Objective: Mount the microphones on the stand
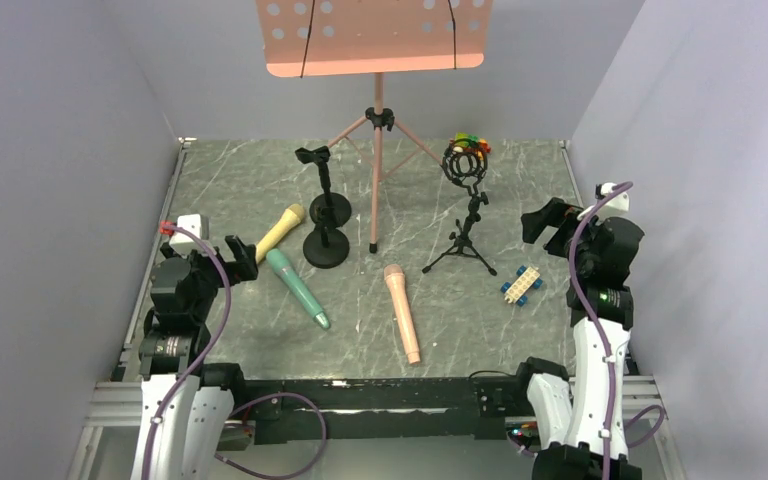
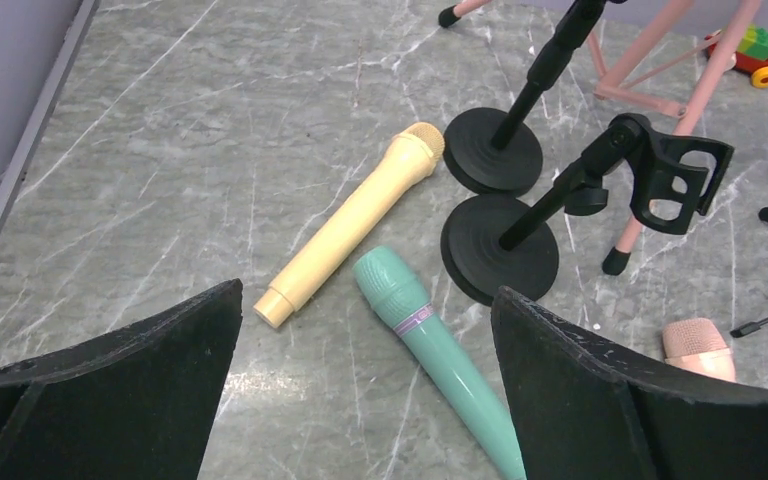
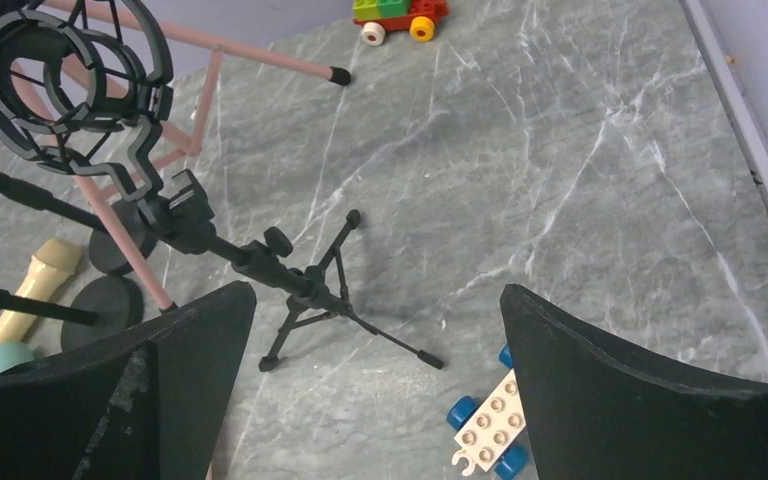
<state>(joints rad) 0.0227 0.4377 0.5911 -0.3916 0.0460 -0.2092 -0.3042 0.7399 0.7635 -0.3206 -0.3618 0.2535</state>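
Note:
Three microphones lie on the grey table: a pale yellow one [image 1: 280,231], a teal green one [image 1: 298,289] and a salmon pink one [image 1: 402,312]. Two black round-base stands [image 1: 326,245] stand beside them, one with an empty clip [image 1: 312,155]. A black tripod stand [image 1: 465,230] carries an empty ring mount [image 1: 465,160]. My left gripper [image 1: 242,256] is open and empty, just left of the yellow and teal microphones. In the left wrist view, it [image 2: 365,295] frames the teal microphone [image 2: 440,345] and the yellow one [image 2: 350,225]. My right gripper [image 1: 545,222] is open and empty, right of the tripod [image 3: 300,285].
A pink music stand [image 1: 378,150] rises at the back centre, its feet near the round bases. A beige toy car with blue wheels [image 1: 522,286] lies near the right gripper. A coloured toy car [image 3: 395,15] sits behind the ring mount. Grey walls enclose the table.

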